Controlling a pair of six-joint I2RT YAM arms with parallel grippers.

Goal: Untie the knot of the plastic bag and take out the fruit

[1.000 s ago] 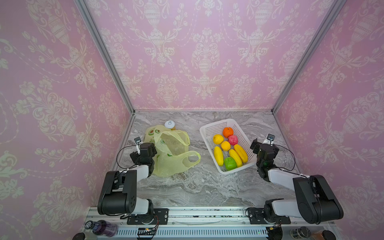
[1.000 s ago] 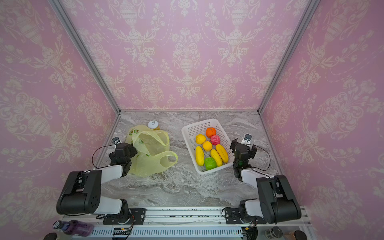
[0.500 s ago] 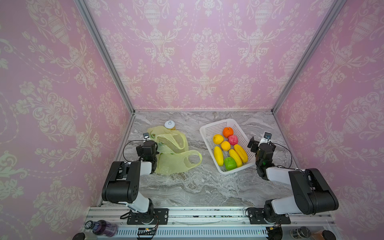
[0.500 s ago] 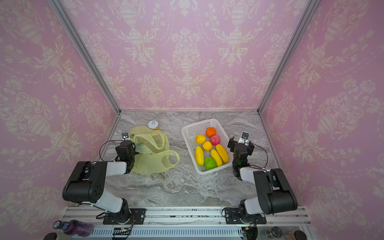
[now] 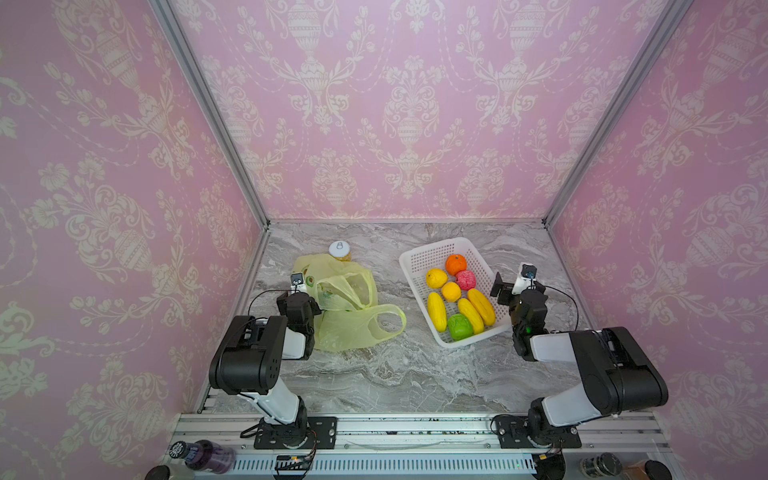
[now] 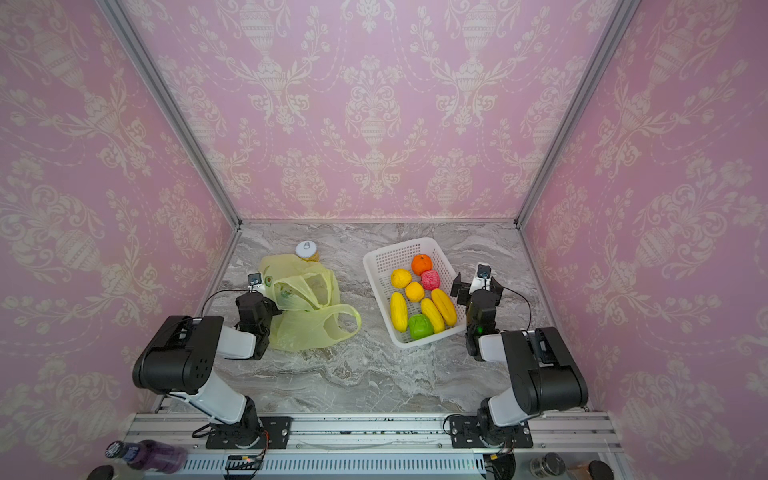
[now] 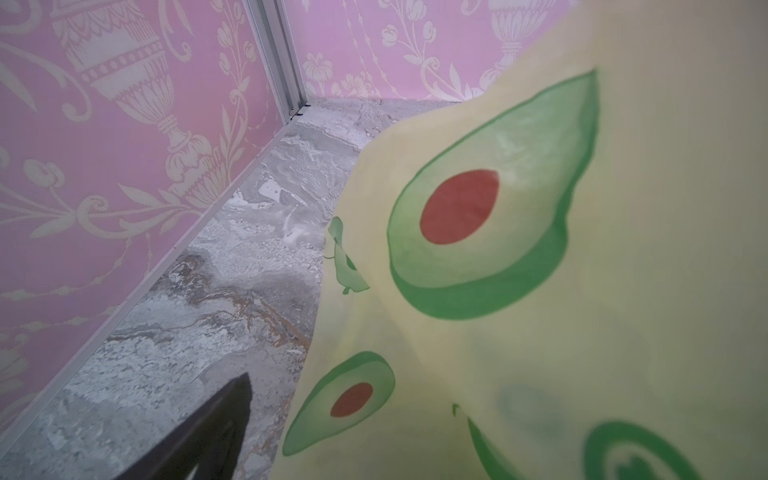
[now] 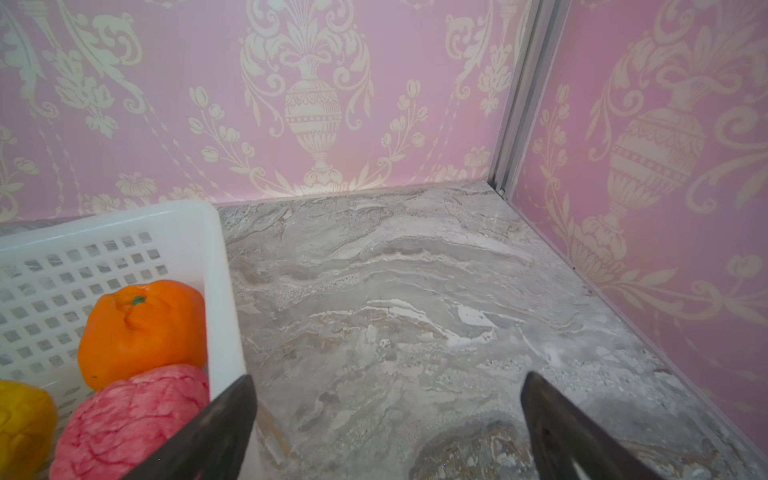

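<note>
So the plastic bag is lying flat and crumpled on the table, around 9 o'clock from the table's middle in both top views. Its two handle loops are flopping open toward 4 o'clock.

The fruit is all sitting in the white basket over at about 2 o'clock, well apart from the bag. The orange one is at the basket's 12 o'clock end, the green bumpy one is at the 6 o'clock end, and the pink one and the yellows are lying in between. A white-lidded jar is standing right at the bag's 12 o'clock edge.

The left pincer is sitting at the bag's 9 o'clock edge, opened up wide. In the left wrist view only one finger is showing over the marble. The avocado-printed film is draping across where the other would be, so I can't tell whether it's touching plastic.

The right pincer is hanging just beside the basket's 3 o'clock wall, spread wide and gripping nothing, with bare table showing between its fingers.
</note>
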